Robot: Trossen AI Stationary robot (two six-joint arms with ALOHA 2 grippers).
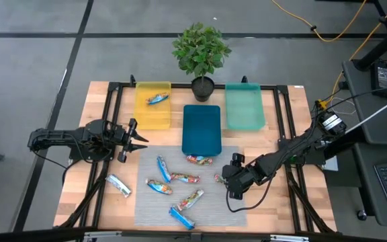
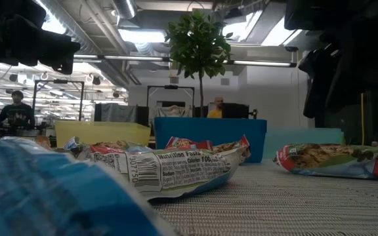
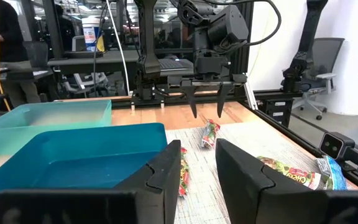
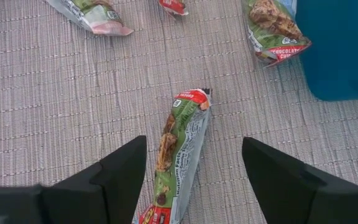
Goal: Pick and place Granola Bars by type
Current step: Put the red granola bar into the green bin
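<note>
The left pincer [image 1: 140,139] is hovering over the bare wood at the left of the bench [image 1: 99,202], just short of the yellow tray [image 1: 152,113]; its fingers are standing partly apart with nothing between them, so it is probably waiting its turn. One blue-wrapped bar [image 1: 156,99] is already lying in that tray, likely as the start of a sorted type. Most of the Granola Bars [image 1: 180,188] are lying scattered on the grey mat [image 1: 213,212] in front of the dark blue tray [image 1: 201,128], with a silvery one [image 1: 118,185] lying off the mat. The teal tray [image 1: 242,105] is sitting empty. Over the mat's right part, the right pincer [image 4: 191,171] is spreading wide, holding nothing, with a red-and-green bar [image 4: 178,152] lying lengthwise between its fingers, seemingly lined up for a grasp.
</note>
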